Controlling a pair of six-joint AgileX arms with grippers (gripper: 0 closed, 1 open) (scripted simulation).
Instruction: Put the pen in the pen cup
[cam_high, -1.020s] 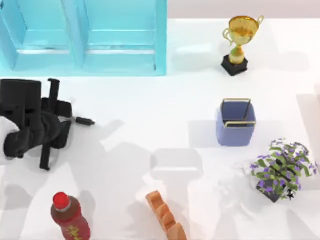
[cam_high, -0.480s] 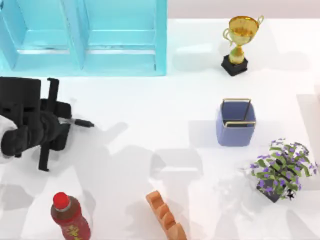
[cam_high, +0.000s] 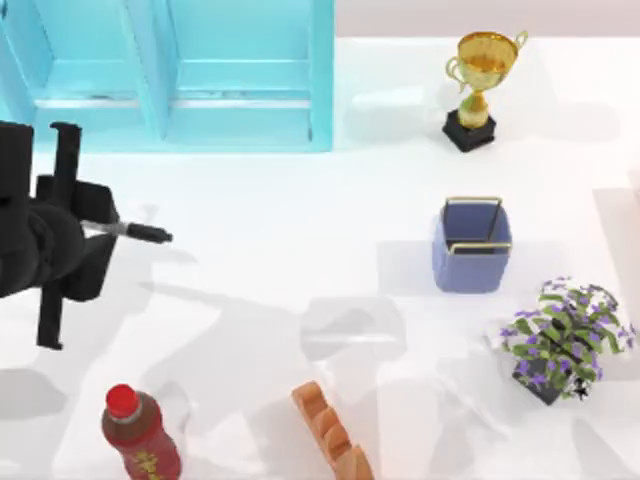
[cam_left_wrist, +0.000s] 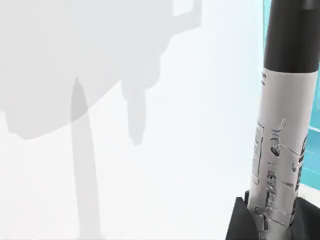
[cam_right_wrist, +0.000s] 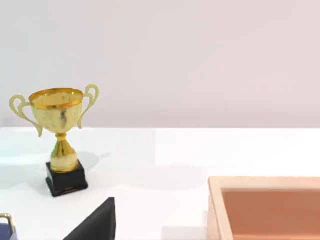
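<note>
pen (cam_left_wrist: 289, 125): black barrel with a white-grey band printed in dark lettering around the middle
pen cup (cam_high: 471, 255): periwinkle blue with a thin gold wire frame at the rim
left gripper (cam_high: 95, 228): black all over
trophy (cam_high: 480, 75): shiny gold bowl and handles on a black base
cabinet (cam_high: 170, 70): translucent turquoise-blue panels
bottle (cam_high: 140, 438): dark red body, bright red cap, yellow marks on the label
plant (cam_high: 563, 335): green leaves speckled with purple flowers, in a dark pot
table (cam_high: 300, 260): white, crossed by soft grey shadows
ridged block (cam_high: 332, 432): orange
box (cam_right_wrist: 265, 207): pale wood rim with a terracotta inside
</note>
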